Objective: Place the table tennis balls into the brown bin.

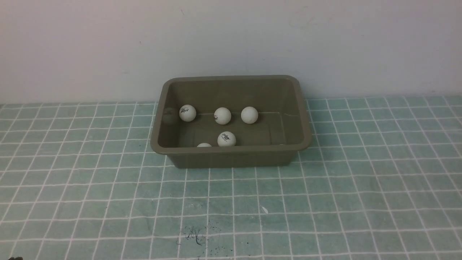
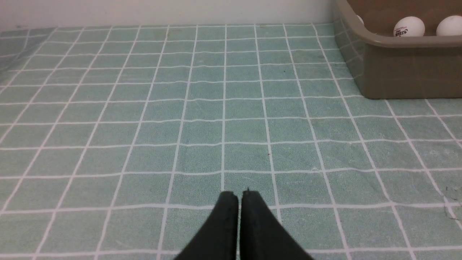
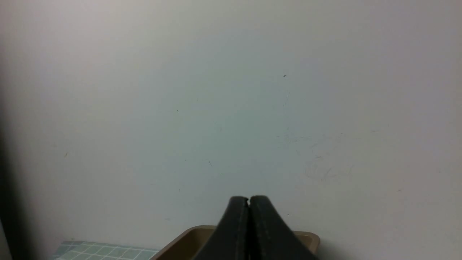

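The brown bin [image 1: 231, 150] stands at the back middle of the table, near the wall. Several white table tennis balls lie inside it: three in a row along the far side [image 1: 187, 113], [image 1: 222, 116], [image 1: 249, 115], one nearer [image 1: 226, 139], and one half hidden behind the front rim [image 1: 204, 145]. Neither gripper shows in the front view. In the left wrist view my left gripper [image 2: 240, 195] is shut and empty over bare cloth, well apart from the bin [image 2: 404, 72], where two balls [image 2: 409, 26], [image 2: 449, 26] show. My right gripper [image 3: 249, 199] is shut and empty, facing the wall above the bin's rim [image 3: 191, 236].
A green cloth with a white grid [image 1: 108, 180] covers the table. A plain white wall [image 1: 231, 43] rises right behind the bin. Dark scribble marks [image 1: 195, 234] and a small white fleck [image 1: 264, 209] lie on the cloth near the front.
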